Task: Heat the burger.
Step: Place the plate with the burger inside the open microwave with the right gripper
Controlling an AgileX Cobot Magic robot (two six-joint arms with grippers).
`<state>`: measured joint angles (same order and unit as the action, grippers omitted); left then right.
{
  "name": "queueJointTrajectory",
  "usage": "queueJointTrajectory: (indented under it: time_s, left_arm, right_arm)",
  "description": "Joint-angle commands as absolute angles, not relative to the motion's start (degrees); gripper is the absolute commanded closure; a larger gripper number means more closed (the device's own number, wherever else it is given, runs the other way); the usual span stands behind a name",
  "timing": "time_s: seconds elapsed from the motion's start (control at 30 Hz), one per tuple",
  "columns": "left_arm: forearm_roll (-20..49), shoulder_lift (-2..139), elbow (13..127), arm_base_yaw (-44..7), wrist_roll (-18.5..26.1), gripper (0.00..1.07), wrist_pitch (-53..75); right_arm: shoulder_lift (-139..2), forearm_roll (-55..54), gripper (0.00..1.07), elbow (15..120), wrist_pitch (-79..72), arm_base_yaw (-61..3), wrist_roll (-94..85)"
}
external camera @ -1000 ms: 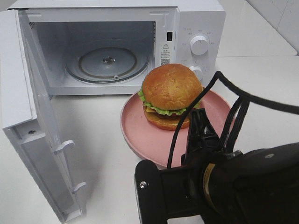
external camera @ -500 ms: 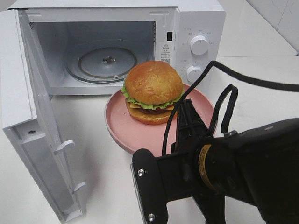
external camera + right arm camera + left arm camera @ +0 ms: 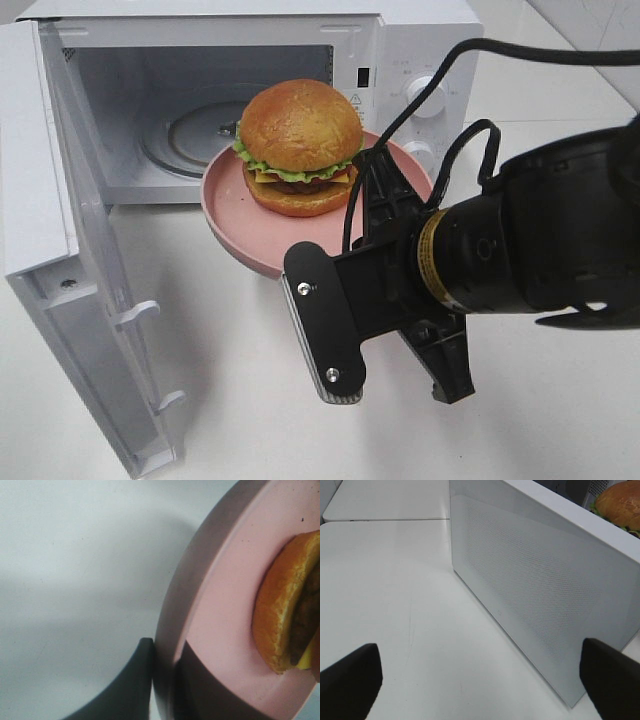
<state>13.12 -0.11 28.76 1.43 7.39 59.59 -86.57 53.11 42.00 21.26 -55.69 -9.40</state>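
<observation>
The burger (image 3: 298,145), with a golden bun, lettuce, cheese and patty, sits on a round pink plate (image 3: 235,225). My right gripper (image 3: 378,178) is shut on the plate's near right rim and holds it above the table, just in front of the open microwave's cavity (image 3: 200,90). In the right wrist view my right gripper (image 3: 165,650) clamps the plate's rim (image 3: 220,595), one finger on each side, with the burger (image 3: 280,615) beyond. My left gripper (image 3: 480,685) is open and empty, low over the table behind the microwave door (image 3: 535,580). The burger (image 3: 620,505) peeks over that door.
The white microwave (image 3: 420,40) stands at the back with a glass turntable (image 3: 195,135) inside and two knobs (image 3: 427,95) on its right panel. Its door (image 3: 40,180) is swung open to the left. The white table (image 3: 230,380) lies in front.
My right gripper has carried the plate and burger up and to the left, from low in front of the knobs to the mouth of the microwave cavity.
</observation>
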Motion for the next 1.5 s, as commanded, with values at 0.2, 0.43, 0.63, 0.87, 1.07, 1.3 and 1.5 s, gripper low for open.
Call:
queueJointTrajectory:
  time_s: [0.2, 0.43, 0.63, 0.87, 1.07, 1.3, 1.5]
  left_arm:
    - [13.3, -0.1, 28.6, 1.6, 7.5, 0.07, 59.5]
    - [13.3, -0.1, 28.6, 1.6, 7.5, 0.07, 59.5]
    - [13.3, -0.1, 28.6, 1.6, 7.5, 0.07, 59.5]
    - [13.3, -0.1, 28.6, 1.6, 7.5, 0.07, 59.5]
    - [13.3, -0.1, 28.6, 1.6, 7.5, 0.07, 59.5]
    - [13.3, -0.1, 28.6, 1.6, 7.4, 0.07, 59.5]
    - [13.3, -0.1, 28.6, 1.6, 7.4, 0.07, 59.5]
  right_arm:
    - [-86.3, 38.6, 1.07, 44.1, 17.2, -51.4, -33.7]
    - [-86.3, 26.4, 1.07, 44.3, 14.3, -48.4, -48.7]
    - [-86.3, 16.6, 1.07, 44.3, 12.8, -46.5, -59.9]
    - [-86.3, 0.4, 1.07, 44.3, 9.5, -43.8, -76.6]
    - [-86.4, -8.7, 1.07, 44.3, 9.1, -41.9, -85.7]
    - [-88.1, -14.9, 1.07, 44.3, 7.0, -40.7, -92.2]
    - [-89.6, -13.3, 1.07, 44.3, 3.7, -40.7, -92.2]
